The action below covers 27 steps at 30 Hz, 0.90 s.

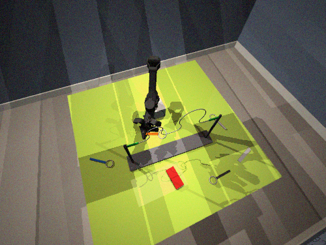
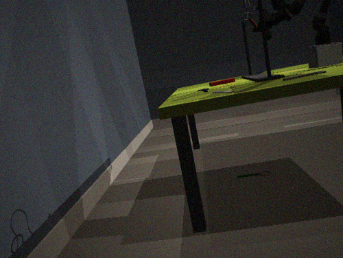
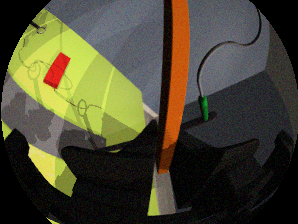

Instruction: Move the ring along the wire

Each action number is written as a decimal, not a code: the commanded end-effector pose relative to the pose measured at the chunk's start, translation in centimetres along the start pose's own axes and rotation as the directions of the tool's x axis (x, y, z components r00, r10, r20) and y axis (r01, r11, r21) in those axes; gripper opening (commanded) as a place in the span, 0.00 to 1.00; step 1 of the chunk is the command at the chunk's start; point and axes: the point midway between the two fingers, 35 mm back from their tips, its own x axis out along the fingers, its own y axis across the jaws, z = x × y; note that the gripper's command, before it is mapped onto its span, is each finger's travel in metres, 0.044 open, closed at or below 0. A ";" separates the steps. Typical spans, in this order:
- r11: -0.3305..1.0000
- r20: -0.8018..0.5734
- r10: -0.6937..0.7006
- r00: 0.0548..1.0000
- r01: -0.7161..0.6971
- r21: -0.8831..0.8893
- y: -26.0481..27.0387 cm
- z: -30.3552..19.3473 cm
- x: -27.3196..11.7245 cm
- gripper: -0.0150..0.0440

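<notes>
My gripper (image 1: 146,134) (image 2: 259,29) (image 3: 158,124) is shut on the orange handle (image 1: 152,133) (image 2: 254,22) (image 3: 176,80). The handle's ring (image 1: 162,138) is around or beside the middle stretch of wire in the top view; whether it touches the wire cannot be told. The thin grey wire (image 1: 199,109) (image 3: 226,42) curves between the left green part (image 1: 132,144) and the right green part (image 1: 213,118). One green part (image 3: 204,108) shows in the wrist view. The left post (image 1: 129,154) and right post (image 1: 214,126) stand on a dark base (image 1: 199,139).
A red block (image 1: 175,178) (image 2: 222,82) (image 3: 57,70) lies in front of the base. A blue-handled ring (image 1: 98,160) lies left, a black-handled ring (image 1: 223,174) front right, and a pale block (image 1: 244,154) right. A pale handle (image 1: 222,125) lies beyond the right post.
</notes>
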 end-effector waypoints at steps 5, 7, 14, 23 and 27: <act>0.980 -0.020 0.114 0.993 -0.109 0.167 3.2 0.0 -0.6 0.00; 0.969 -0.020 0.141 0.990 -0.134 0.208 3.9 0.1 -0.8 0.00; 0.913 -0.010 0.234 0.972 -0.216 0.347 6.2 0.8 -1.5 0.00; 0.812 0.019 0.338 0.941 -0.301 0.499 8.7 2.1 -2.7 0.00; 0.764 0.035 0.375 0.926 -0.330 0.554 9.6 2.8 -3.2 0.00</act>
